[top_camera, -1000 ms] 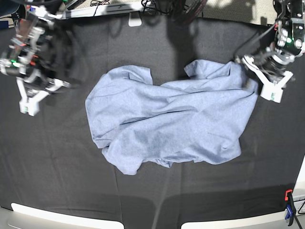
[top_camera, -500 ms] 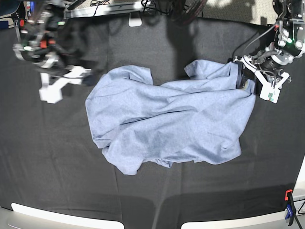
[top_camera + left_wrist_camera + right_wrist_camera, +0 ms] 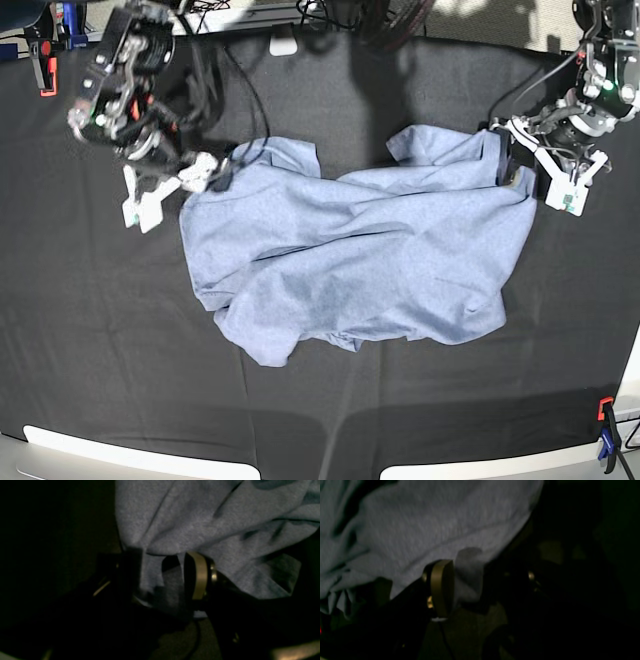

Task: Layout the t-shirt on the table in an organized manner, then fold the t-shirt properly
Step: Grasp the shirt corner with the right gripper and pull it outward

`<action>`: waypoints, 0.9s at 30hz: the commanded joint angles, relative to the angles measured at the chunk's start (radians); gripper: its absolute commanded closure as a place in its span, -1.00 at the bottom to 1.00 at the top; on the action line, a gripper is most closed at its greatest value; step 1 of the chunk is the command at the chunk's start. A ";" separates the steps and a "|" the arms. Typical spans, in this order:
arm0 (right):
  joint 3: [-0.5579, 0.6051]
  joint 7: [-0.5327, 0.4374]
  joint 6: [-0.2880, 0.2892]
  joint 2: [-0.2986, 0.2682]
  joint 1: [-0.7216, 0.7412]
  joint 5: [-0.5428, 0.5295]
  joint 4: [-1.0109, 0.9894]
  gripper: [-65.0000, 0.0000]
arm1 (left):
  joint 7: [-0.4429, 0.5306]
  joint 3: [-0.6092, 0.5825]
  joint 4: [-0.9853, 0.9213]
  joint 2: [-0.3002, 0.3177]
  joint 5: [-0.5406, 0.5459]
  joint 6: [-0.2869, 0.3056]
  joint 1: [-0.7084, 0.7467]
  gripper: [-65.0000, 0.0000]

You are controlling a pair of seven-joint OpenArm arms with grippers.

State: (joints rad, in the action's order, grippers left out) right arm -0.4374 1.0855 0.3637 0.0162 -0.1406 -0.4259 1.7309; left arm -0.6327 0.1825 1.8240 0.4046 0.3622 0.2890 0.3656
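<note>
Grippers at both edges of crumpled shirt

Light blue-grey heathered cotton t-shirt (image 3: 355,255) lies rumpled, its plain side showing, near the middle of the black cloth-draped table (image 3: 100,330). The left gripper (image 3: 162,580) sits at one edge of the shirt, jaws wide apart with a fold of fabric below them, not pinched. The right gripper (image 3: 467,585) sits at the opposite edge, jaws likewise spread, with the cloth's edge lying below its fingers (image 3: 441,587).
</note>
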 commanded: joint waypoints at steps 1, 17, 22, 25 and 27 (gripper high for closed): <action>0.000 -0.012 0.001 -0.005 0.013 -0.018 0.016 -0.06 | 0.019 0.006 0.018 0.012 0.006 0.000 -0.002 0.11; 0.000 -0.005 -0.002 -0.004 0.084 0.049 -0.148 0.13 | 0.019 0.006 0.018 0.011 0.006 0.000 -0.002 0.11; 0.000 0.006 -0.001 0.004 0.108 0.053 -0.149 0.26 | 0.019 0.006 0.018 0.011 0.006 0.000 -0.002 0.11; 0.000 -0.009 -0.001 0.003 0.110 0.064 -0.149 0.85 | 0.020 0.006 0.018 0.011 0.006 0.000 -0.002 0.11; 0.000 -0.018 0.006 0.003 0.110 0.117 -0.149 1.00 | 0.020 0.006 0.018 0.011 0.006 0.000 -0.002 0.11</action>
State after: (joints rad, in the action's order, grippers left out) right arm -0.4393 1.0637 0.3691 0.0223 -0.0414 -0.3222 1.5715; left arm -0.6323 0.1825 1.8240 0.4046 0.3626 0.2890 0.3656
